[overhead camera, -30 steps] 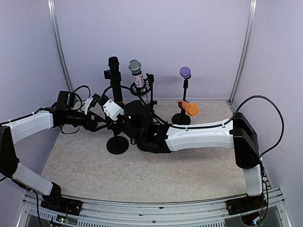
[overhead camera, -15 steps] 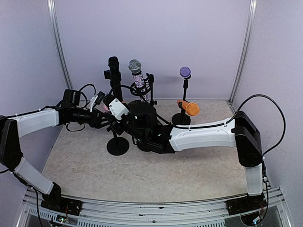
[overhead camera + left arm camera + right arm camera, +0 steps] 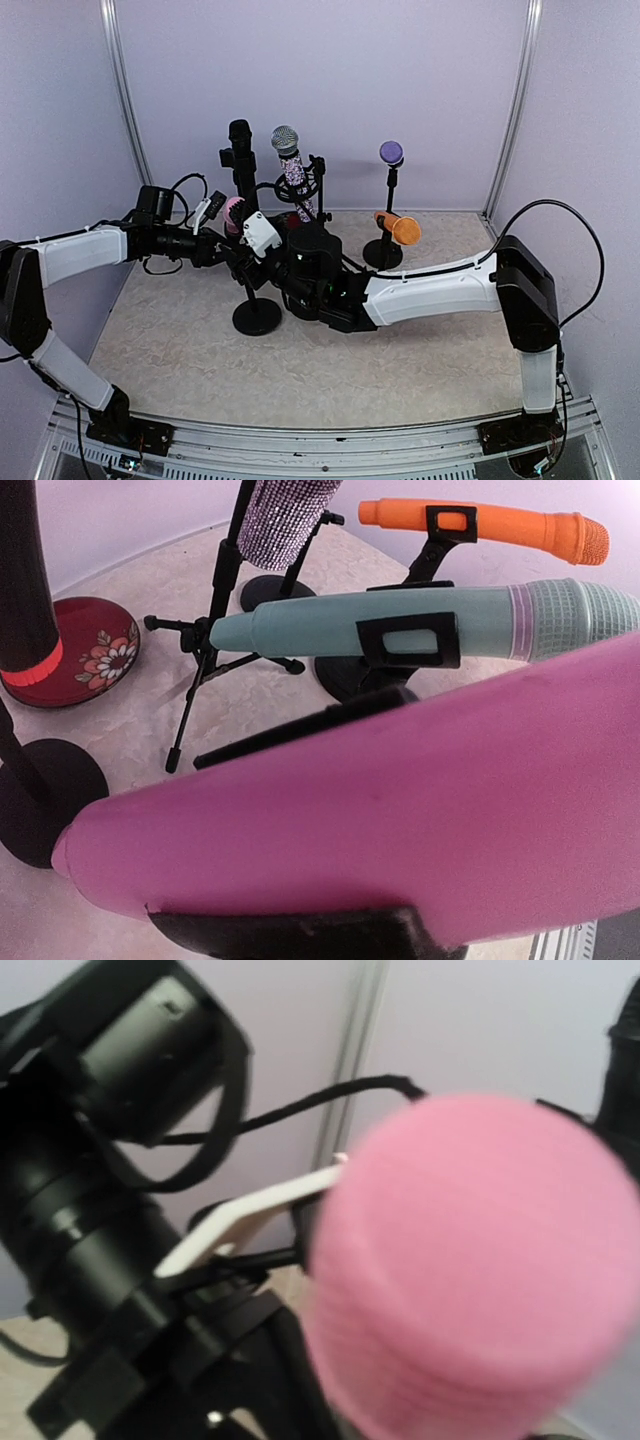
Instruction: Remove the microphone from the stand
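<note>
left gripper clamped on the pink mic above the stand

the left gripper [image 3: 225, 230] is pressed together on the pink mic [image 3: 235, 212], at the left of the table [image 3: 330, 380] and about midway between front and back. in the left wrist view the mic's body fills the lower frame, lying crosswise, with a black finger [image 3: 290, 935] tight against its underside. from above, its pink head points up and toward the front, just over the gripper. the stand [image 3: 257, 316] rests on its round black base right below, with its pole rising toward the mic. the arms cover the clip, so i cannot tell whether the mic is in it.

the right gripper [image 3: 250, 250] reaches in from the right and sits just beside the mic, on the side away from the left arm. its wrist view shows the blurred pink head close up, with the left arm's black wrist behind it, but none of its own fingers. i cannot tell if it is spread or pinching.

behind them stand a black mic [image 3: 240, 150], a glitter mic [image 3: 290, 165] and a purple mic [image 3: 391, 152], each upright on its own stand. an orange mic [image 3: 398, 229] lies level in a clip. the left wrist view also shows a teal mic [image 3: 400, 625] level in a clip, and a red base with flowers [image 3: 95, 650].
</note>
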Controlling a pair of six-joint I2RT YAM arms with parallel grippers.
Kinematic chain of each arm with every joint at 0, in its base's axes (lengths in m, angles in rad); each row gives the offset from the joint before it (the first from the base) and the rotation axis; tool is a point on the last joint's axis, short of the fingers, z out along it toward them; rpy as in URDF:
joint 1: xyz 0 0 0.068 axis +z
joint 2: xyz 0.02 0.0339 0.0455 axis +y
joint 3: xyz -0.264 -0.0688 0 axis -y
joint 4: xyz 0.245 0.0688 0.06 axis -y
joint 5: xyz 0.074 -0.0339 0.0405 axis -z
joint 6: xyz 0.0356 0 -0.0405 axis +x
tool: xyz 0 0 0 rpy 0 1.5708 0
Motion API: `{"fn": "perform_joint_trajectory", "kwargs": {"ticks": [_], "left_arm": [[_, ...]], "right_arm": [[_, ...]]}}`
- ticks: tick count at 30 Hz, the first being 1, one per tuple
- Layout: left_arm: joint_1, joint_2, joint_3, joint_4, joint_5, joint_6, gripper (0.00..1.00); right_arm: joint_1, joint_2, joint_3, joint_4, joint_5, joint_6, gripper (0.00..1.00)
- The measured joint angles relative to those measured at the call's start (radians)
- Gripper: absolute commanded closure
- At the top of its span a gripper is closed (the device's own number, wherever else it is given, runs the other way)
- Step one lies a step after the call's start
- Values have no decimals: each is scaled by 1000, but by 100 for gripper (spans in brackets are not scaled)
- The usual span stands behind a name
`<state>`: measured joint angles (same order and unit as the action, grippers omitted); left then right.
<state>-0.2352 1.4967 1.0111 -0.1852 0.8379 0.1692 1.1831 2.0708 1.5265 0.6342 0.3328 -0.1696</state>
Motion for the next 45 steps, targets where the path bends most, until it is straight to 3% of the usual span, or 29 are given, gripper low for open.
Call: {"fn": "perform_joint_trajectory", "kwargs": {"ticks": [5, 9, 13, 20, 24, 45], "left_arm": [[-4, -13, 6, -59, 0, 40, 93], [-30, -35, 6, -114, -16, 94, 93], [-54, -59, 7, -166, -19, 126, 93], [-56, -86, 7, -217, -28, 127, 94], [-56, -92, 7, -219, -45, 127, 98], [-127, -92, 7, -129, -6, 128, 100]], "right_arm": [[6, 0, -2, 9, -11, 0, 15], [6, 1, 13, 7, -19, -3, 21], [5, 13, 68, 7, -26, -9, 36], [5, 40, 134, 7, -19, -43, 72], [8, 39, 125, 23, -19, -64, 82], [74, -118, -80, 112, 64, -269, 88]]}}
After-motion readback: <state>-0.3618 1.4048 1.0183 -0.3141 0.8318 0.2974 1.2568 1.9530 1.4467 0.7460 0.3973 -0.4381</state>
